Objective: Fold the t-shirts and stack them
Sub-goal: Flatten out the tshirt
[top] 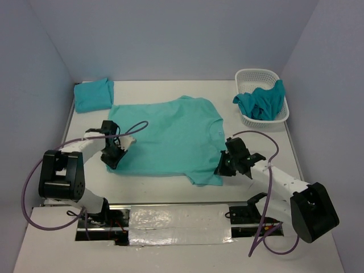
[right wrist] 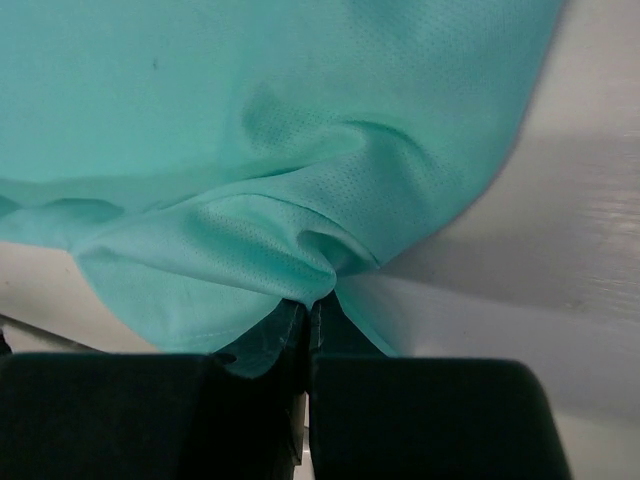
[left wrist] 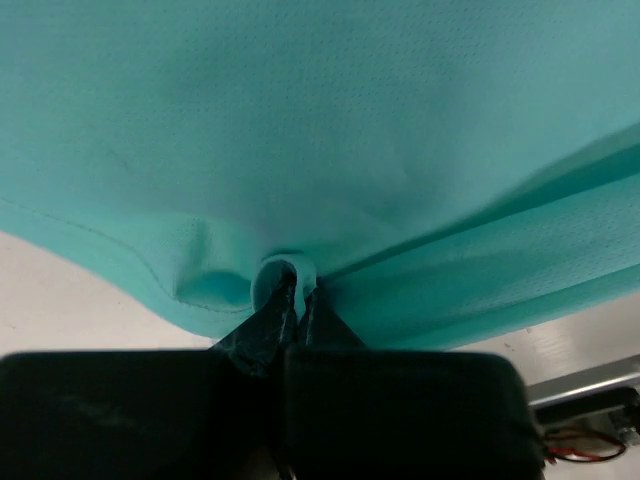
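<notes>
In both wrist views I see the spread t-shirt (left wrist: 330, 130) cut off at the top and side edges. Bunched cloth hides the inner faces of the left pincer (left wrist: 297, 298) and right pincer (right wrist: 308, 306). In the basket (top: 250, 75), I cannot count the crumpled t-shirts (top: 261, 102).

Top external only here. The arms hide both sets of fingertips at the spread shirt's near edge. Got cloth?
Observer: Left wrist view: the left gripper is shut on the spread t-shirt at its stitched edge, with cloth bunched at the tips.
Operator: Right side?
Observer: Right wrist view: the right gripper is shut on a puckered fold at the shirt's edge.
Operator: Tension?
Observer: Left wrist view shows a crease running from the grip up to the right.
</notes>
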`<state>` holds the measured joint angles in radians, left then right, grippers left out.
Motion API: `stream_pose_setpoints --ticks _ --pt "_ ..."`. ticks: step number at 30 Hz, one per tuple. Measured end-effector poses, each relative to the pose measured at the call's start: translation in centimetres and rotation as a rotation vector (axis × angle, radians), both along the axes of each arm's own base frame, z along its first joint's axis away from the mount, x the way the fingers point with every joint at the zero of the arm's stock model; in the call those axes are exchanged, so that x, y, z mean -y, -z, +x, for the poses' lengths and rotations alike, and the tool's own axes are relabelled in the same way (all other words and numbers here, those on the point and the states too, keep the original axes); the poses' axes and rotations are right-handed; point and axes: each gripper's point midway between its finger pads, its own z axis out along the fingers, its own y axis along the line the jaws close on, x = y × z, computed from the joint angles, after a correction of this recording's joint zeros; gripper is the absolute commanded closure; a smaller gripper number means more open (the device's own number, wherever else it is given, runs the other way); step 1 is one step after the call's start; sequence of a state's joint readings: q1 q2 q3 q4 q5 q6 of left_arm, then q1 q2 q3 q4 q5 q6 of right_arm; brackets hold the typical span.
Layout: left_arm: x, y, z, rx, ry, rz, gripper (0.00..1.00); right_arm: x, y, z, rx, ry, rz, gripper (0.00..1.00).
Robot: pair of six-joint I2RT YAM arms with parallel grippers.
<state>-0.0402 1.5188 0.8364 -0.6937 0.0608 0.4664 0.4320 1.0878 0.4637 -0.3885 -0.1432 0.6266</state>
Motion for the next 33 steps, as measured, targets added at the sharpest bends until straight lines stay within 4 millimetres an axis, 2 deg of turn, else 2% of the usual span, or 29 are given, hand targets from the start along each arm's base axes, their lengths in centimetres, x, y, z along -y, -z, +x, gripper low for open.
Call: stream_pose_setpoints --ticks 1,7,11,12,13,14,16,17,18,20,22,24,26,28,31,33 --pt "-0.2 0.1 -0.7 -0.015 0.005 0.012 1.00 -0.1 0.1 -0.2 -0.009 -0.001 0.004 1.00" --pt "-0.9 -0.2 -1.8 0.009 0.005 0.046 1.00 -0.5 0.2 -0.7 -0.026 -0.001 0.029 1.00" --pt "-1.3 -1.3 -2.3 0.037 0.008 0.068 0.99 -0.9 -0.6 -1.2 -0.018 -0.016 0.062 1.00" --pt "-1.4 -1.5 -2.2 0.047 0.011 0.073 0.93 -1.0 -0.8 -1.3 -0.014 -0.019 0.069 1.00" --pt "-1.5 -1.8 -2.1 0.065 0.013 0.076 0.82 -1.0 -0.8 -1.3 -0.013 -0.021 0.073 1.00" --pt "-1.5 -1.8 -2.1 0.076 0.017 0.077 0.67 -1.0 -0.8 -1.3 -0.016 -0.023 0.074 1.00" --pt "-1.6 -1.4 -2.7 0.064 0.024 0.077 0.56 -1.1 -0.5 -1.5 -0.036 -0.026 0.071 1.00" --pt "-1.7 -1.2 -3.1 0.051 0.034 0.080 0.40 -1.1 -0.2 -1.7 -0.053 -0.027 0.066 1.00" --pt "-1.9 -1.1 -3.7 0.027 0.042 0.082 0.34 -1.0 0.1 -1.8 -0.068 -0.026 0.059 1.00" --pt "-2.5 -1.4 -4.9 -0.020 0.046 0.086 0.32 -0.8 0.4 -2.2 -0.092 -0.023 0.045 0.68" --pt "-3.5 -2.5 -5.9 -0.065 0.028 0.091 0.33 -0.4 0.5 -2.3 -0.098 -0.021 0.022 0.47" --pt "-4.6 -4.1 -5.4 -0.047 -0.011 0.098 0.35 0.0 0.6 -2.3 -0.096 -0.022 -0.001 0.43" --pt "-5.4 -5.7 -3.7 0.020 -0.049 0.106 0.36 0.5 0.5 -2.4 -0.094 -0.014 -0.021 0.40" --pt "-5.5 -6.3 -2.6 0.068 -0.060 0.102 0.37 0.9 0.3 -2.5 -0.090 -0.001 -0.036 0.39" --pt "-5.2 -5.0 -2.5 0.057 -0.075 0.090 0.37 1.3 -0.2 -3.0 -0.081 0.013 -0.050 0.41" --pt "-5.1 -3.5 -3.5 0.010 -0.069 0.087 0.36 1.3 -0.7 -3.4 -0.072 0.009 -0.044 0.42"
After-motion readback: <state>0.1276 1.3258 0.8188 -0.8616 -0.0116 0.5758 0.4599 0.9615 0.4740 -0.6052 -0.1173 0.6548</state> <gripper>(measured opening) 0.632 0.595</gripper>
